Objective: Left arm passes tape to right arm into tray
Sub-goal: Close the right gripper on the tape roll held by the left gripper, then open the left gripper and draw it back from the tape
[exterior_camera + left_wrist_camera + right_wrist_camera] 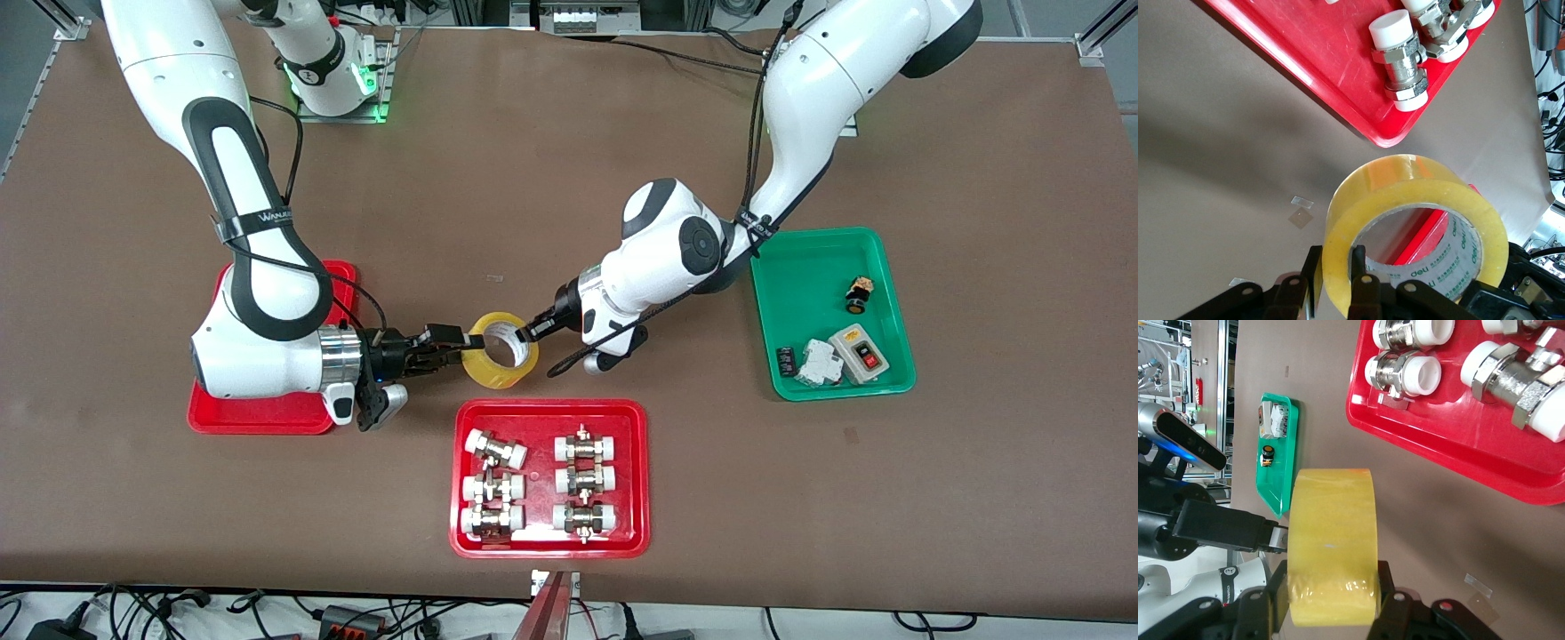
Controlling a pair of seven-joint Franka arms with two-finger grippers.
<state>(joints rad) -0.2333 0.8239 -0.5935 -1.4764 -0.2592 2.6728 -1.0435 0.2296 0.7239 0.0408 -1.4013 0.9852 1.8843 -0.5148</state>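
Front view shows the handover at its midpoint: the tape hangs in the air over bare tabletop, between the two arms, with both grippers on it at once. The left gripper reaches in from the green tray's end and its fingers pinch the wall of the ring, one inside the core and one on the yellow outer face, as the left wrist view makes plain. The right gripper comes from over the plain red tray and its fingers are clamped across the width of the roll, one on each flat side.

So the pickup and the carry to the meeting point look done, and the right arm's grasp appears made. What is left, by my judgement: the left fingers must let go and draw back, then the right arm has to swing the tape over the plain red tray, which lies largely under that arm's wrist, and set it down there. The red tray of white-capped fittings, nearer the front camera, is not the goal.
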